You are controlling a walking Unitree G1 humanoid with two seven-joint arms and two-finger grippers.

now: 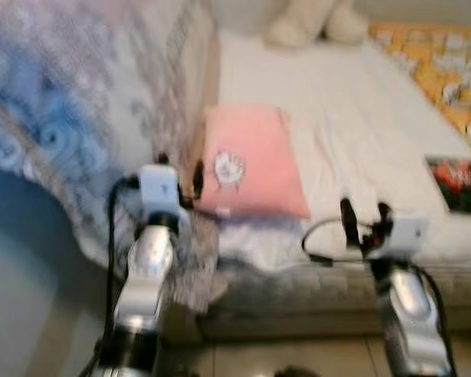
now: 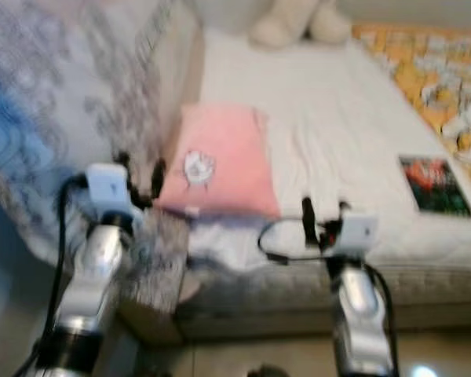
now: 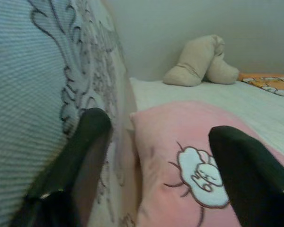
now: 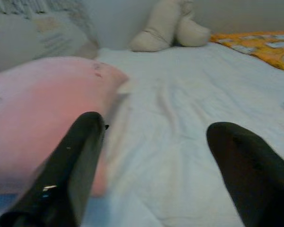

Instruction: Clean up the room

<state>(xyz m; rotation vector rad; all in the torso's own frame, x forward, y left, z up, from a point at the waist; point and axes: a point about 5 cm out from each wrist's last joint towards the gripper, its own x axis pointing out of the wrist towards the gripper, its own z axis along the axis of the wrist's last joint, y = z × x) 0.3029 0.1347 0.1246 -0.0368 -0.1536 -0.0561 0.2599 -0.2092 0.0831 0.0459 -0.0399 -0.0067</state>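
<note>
A pink pillow [image 1: 251, 161] with a small white cartoon patch lies near the foot of the white bed [image 1: 361, 118]. My left gripper [image 1: 180, 171] is open just at the pillow's near left corner, beside a draped patterned quilt [image 1: 71, 102]. In the left wrist view the pillow [image 3: 189, 156] lies ahead of the open fingers [image 3: 92, 137], which hold nothing. My right gripper [image 1: 366, 220] hovers open over the bed's front edge, to the right of the pillow. Nothing sits between its fingers [image 4: 85, 142].
A dark book [image 1: 458, 183] lies on the sheet at the right. An orange and yellow blanket [image 1: 447, 71] covers the far right corner. A beige stuffed cushion [image 1: 314, 20] rests at the head of the bed. Tiled floor [image 1: 298, 353] runs below the mattress.
</note>
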